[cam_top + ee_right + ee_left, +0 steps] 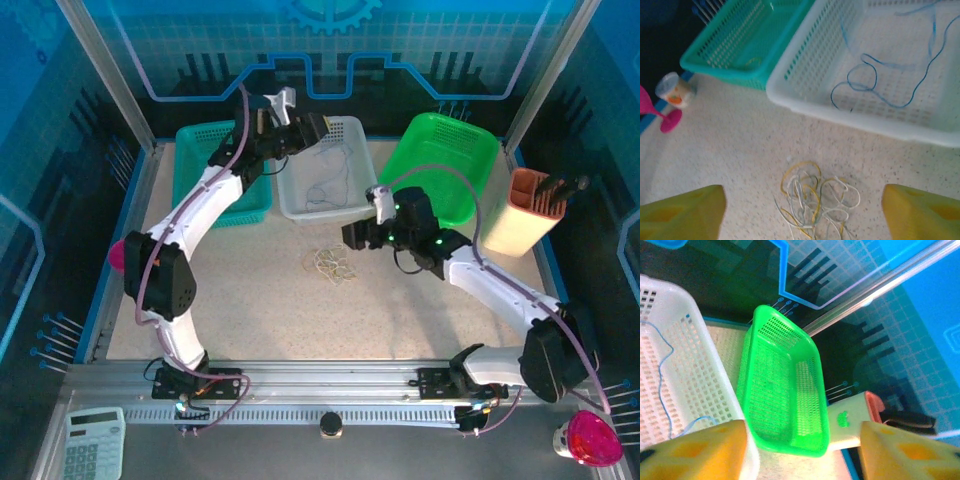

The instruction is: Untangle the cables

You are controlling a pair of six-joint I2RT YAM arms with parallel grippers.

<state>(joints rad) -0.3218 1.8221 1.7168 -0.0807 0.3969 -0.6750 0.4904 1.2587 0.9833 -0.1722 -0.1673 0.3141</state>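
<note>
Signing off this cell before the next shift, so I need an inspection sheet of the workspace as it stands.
Surface: speckled beige table, no spills seen.
Job's things: tangle of yellowish and whitish wires on the table; thin blue wire lying in the white basket.
Clutter: teal basket, green basket, pen holder, pink goblet, small cup, calculator.
Grippers: left gripper open, raised by the white basket; right gripper open above the tangle, holding nothing.
Cables: mauve hoses along both arms, apart from the wires.
Surroundings: blue patterned walls, aluminium rail at the near edge.
</note>
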